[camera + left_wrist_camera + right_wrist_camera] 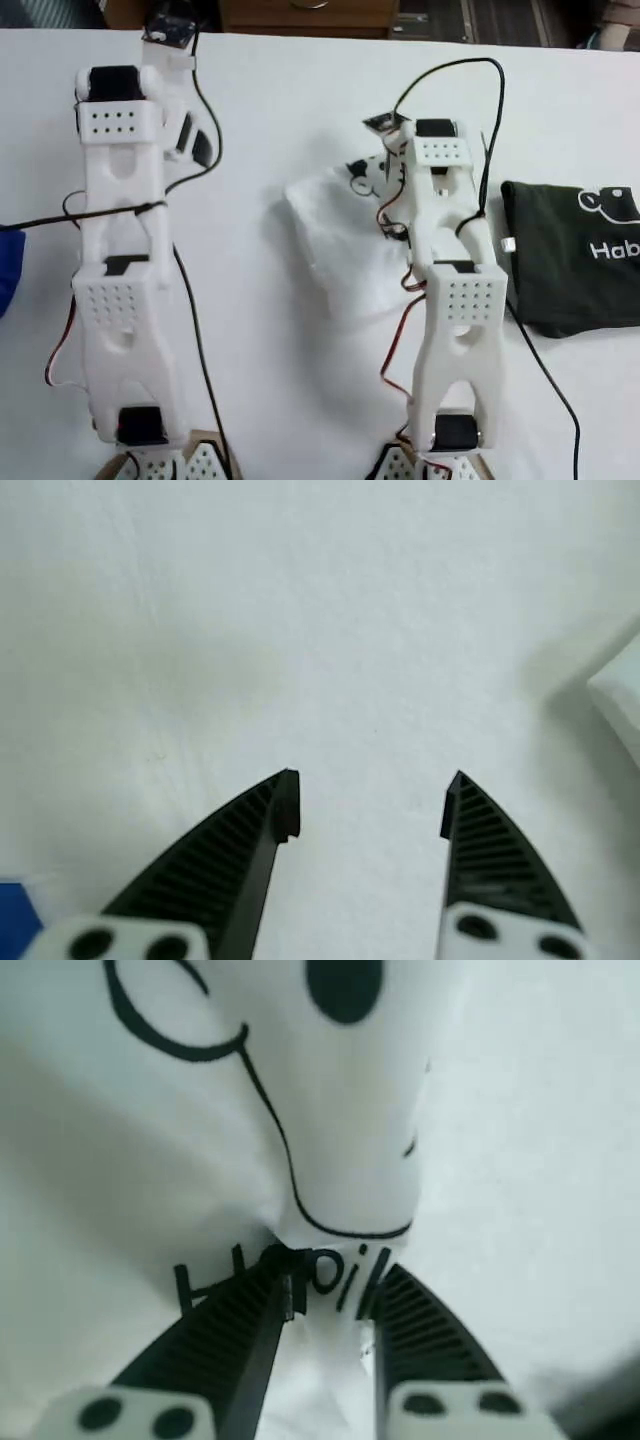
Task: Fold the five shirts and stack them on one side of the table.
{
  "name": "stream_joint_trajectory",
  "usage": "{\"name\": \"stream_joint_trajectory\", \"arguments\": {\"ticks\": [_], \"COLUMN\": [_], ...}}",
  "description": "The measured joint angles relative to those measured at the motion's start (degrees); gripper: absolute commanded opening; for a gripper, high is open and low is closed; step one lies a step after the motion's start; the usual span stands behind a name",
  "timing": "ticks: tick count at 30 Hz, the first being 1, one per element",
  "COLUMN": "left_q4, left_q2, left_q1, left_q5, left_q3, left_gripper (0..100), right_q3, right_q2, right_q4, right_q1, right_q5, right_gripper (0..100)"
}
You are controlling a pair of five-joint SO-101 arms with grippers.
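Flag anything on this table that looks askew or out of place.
The white shirt lies crumpled and slanted mid-table, with a fold pinched in the right gripper. By contrast, the black shirt sits neatly folded near the table's right edge. A blue cloth pokes in at the left edge, apart from both.

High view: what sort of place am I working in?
Probably an indoor robot workstation: a white table carrying the left arm, the right arm, a white shirt and a dark shirt, with wooden furniture beyond its far edge.
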Motion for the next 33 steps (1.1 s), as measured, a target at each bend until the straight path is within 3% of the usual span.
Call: {"name": "stream_joint_trajectory", "arguments": {"ticks": [9, 20, 33], "left_q4": [0.0, 0.0, 0.0], "left_q2": [-2.7, -3.4, -3.4], "left_q1": [0.0, 0.0, -0.2], "left_q5": [0.0, -0.4, -2.6], "left_q3": [0.0, 0.0, 0.0], "left_gripper": [25, 25, 25], "right_q3": [-0.4, -6.5, 7.7], "right_q2": [1.2, 2.5, -23.6], "right_q4": [0.4, 2.8, 3.1], "right_q1": [0.0, 2.2, 8.7], "right_q5": [1.4, -2.2, -1.3], "right_gripper": [2.1, 1.9, 1.9]}}
